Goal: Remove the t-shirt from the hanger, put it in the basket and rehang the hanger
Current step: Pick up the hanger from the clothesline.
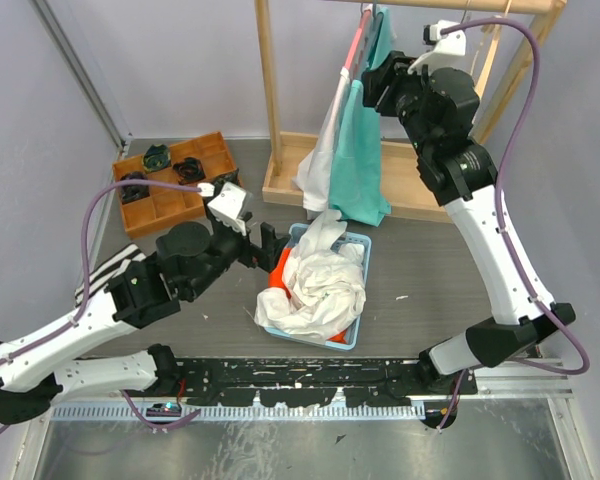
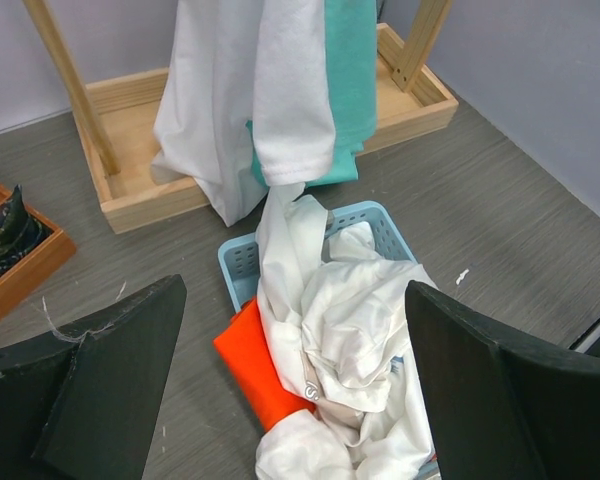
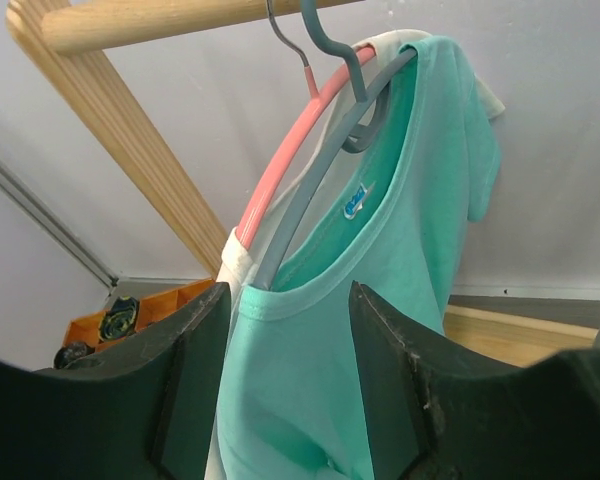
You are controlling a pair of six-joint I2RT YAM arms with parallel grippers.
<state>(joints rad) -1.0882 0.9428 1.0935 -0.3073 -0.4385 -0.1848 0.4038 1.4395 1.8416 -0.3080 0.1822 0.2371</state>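
A teal t-shirt (image 1: 360,150) (image 3: 380,330) hangs on a grey hanger (image 3: 310,190) from the wooden rail. A white shirt (image 1: 320,150) hangs beside it on a pink hanger (image 3: 280,165). My right gripper (image 1: 377,85) (image 3: 290,300) is high at the rack. Its jaws stand open just short of the teal shirt, without pinching the cloth. My left gripper (image 1: 270,250) (image 2: 295,290) hovers wide open over the laundry basket, holding nothing. In the left wrist view both hanging shirts' hems (image 2: 280,110) show above the basket.
A light blue basket (image 1: 362,243) (image 2: 238,262) holds crumpled white clothes (image 1: 315,285) and an orange cloth (image 2: 255,360). The wooden rack's base (image 1: 410,195) and left post (image 1: 270,90) stand behind it. An orange compartment tray (image 1: 170,205) sits at the back left.
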